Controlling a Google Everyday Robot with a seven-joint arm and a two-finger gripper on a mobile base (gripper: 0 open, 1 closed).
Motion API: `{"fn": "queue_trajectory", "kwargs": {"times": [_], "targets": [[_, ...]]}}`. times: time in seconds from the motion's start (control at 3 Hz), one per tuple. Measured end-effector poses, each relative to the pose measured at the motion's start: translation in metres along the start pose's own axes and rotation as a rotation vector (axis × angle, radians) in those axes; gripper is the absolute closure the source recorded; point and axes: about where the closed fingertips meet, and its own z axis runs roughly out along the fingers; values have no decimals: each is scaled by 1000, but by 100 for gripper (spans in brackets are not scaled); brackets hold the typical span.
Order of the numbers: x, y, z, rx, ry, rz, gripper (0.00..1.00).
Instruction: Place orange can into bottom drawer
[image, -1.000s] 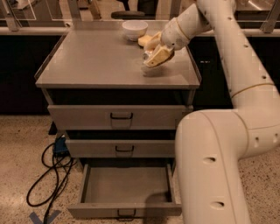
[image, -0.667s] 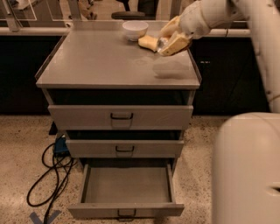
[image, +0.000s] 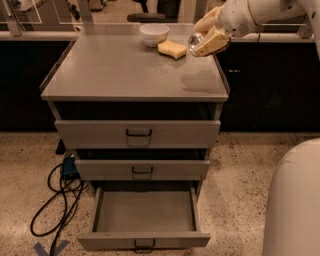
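Note:
My gripper (image: 206, 36) hangs above the back right of the grey cabinet's top (image: 120, 70). It is shut on the orange can (image: 196, 39), of which only a shiny silver end shows between the tan fingers (image: 214, 41); the label is hidden. The can is held in the air, well above the top. The bottom drawer (image: 145, 239) is pulled open below, a wide shallow grey tray with nothing in it. The two drawers above it are closed.
A yellow sponge (image: 172, 49) and a white bowl (image: 154, 34) sit at the back of the cabinet top, left of the gripper. A black cable (image: 55, 210) loops on the speckled floor left of the cabinet. My white base (image: 295, 200) fills the lower right.
The gripper has lifted the can off the cabinet top and moved up and to the right. The view has not shifted, so the cabinet sits where it did.

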Motion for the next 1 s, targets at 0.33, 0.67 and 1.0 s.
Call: {"fn": "queue_trajectory", "kwargs": {"times": [0.33,0.67,1.0], "targets": [[2,10,8,-25,-5,-9,100],[-14,26,-20,22,-10,-109,100],[-35,79,-55,96,-66,-152,100]]}}
